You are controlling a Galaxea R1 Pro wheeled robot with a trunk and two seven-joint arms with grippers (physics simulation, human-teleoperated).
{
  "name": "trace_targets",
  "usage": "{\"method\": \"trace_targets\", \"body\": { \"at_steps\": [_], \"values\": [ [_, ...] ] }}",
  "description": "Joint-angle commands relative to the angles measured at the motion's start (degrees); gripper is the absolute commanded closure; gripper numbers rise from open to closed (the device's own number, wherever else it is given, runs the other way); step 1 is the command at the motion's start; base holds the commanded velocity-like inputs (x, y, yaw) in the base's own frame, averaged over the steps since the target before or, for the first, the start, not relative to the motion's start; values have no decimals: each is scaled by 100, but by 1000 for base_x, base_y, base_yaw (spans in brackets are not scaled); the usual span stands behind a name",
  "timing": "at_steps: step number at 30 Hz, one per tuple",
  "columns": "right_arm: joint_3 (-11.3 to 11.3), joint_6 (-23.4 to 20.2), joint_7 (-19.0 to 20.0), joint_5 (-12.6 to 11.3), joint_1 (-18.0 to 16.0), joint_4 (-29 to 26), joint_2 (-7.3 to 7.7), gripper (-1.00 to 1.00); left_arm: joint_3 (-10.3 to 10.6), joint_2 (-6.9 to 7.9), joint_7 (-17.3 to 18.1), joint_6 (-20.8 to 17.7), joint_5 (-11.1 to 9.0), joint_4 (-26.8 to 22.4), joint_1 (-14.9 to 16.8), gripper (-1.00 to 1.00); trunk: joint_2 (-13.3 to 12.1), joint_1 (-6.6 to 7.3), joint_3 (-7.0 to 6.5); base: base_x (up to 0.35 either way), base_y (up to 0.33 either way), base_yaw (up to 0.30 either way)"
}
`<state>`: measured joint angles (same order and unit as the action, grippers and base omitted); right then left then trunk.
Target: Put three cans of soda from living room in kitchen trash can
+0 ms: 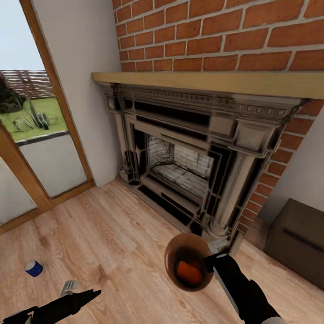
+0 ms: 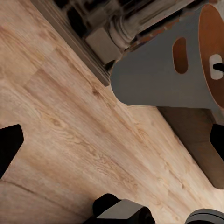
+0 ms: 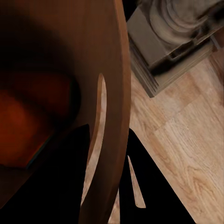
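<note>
My right gripper (image 1: 211,262) is shut on the rim of the tash can (image 1: 188,265), holding it above the wood floor in front of the fireplace. The bin's dark brown inside faces up, and two orange cans of soda (image 1: 189,272) lie in it. The right wrist view looks into the bin (image 3: 70,56), where the orange cans glow dimly, with my black fingers (image 3: 144,186) on either side of the rim. A dark blue can of soda (image 1: 33,268) lies on the floor at the far left. My left gripper (image 1: 85,292) is low, between the blue can and the bin, open and empty. The left wrist view shows the bin's grey outside (image 2: 158,70).
The brick fireplace (image 1: 189,162) with its wooden mantel stands straight ahead, its hearth step close behind the bin. A glass door with a wooden frame (image 1: 45,135) is at the left. A dark brown box (image 1: 299,240) sits by the wall at the right. Light wood floor (image 1: 112,234) lies between.
</note>
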<state>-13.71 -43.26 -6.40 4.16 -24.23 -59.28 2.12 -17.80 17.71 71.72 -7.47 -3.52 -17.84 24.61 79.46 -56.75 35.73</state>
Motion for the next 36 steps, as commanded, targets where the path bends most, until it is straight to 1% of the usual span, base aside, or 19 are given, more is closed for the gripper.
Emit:
{"method": "trace_targets", "body": {
  "at_steps": [1,36],
  "values": [
    [0,2,16,-3,-3,-4,-1,100,0,-2,0,0,0,0,0,-100,0,0,3,238,272,283],
    [0,2,16,-3,-3,5,-1,100,4,-4,0,0,0,0,0,-100,0,0,134,238,272,272]
  ]
}}
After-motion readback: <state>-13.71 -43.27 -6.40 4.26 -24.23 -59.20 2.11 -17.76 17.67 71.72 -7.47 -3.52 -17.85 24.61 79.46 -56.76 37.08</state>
